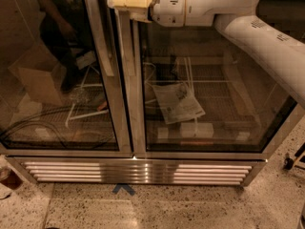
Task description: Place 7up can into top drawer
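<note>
The gripper (125, 1) hangs at twelve o'clock, pointing toward nine before the glass-door fridge (138, 109) (its grip I cannot tell), and neither 7up can nor top drawer shows, so their bearing is unknown.

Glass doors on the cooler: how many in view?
2: left glass door, right glass door. End effector hangs top centre, where they meet.

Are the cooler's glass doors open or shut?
Shut: both glass doors sit flush, their frames meeting at the centre. The gripper hangs at the top edge.
</note>
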You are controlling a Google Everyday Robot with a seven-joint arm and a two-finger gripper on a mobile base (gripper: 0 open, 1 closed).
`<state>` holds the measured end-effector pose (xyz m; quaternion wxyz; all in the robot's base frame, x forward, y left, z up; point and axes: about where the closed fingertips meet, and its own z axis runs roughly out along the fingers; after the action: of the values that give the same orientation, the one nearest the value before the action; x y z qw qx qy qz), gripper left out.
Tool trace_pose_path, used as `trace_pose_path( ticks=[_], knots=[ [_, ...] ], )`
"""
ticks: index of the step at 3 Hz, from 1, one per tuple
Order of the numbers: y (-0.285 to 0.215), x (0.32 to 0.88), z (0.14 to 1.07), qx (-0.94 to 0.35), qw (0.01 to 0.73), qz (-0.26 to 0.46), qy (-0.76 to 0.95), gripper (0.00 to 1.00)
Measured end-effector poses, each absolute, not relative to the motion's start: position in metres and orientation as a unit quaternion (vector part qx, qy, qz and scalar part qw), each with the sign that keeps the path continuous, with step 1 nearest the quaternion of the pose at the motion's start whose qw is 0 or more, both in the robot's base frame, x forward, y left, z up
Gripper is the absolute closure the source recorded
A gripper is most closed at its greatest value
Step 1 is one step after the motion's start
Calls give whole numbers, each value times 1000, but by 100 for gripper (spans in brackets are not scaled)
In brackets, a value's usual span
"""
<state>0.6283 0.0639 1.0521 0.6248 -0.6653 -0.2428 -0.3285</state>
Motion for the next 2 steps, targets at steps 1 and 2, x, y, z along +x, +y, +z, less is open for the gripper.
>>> trace_pose_path(
  ticks=[1, 2],
  knots=[
    [64, 628, 1052, -665, 625, -329, -243, 81],
    [63, 630, 1052, -665, 625, -328, -243, 100]
  ],
)
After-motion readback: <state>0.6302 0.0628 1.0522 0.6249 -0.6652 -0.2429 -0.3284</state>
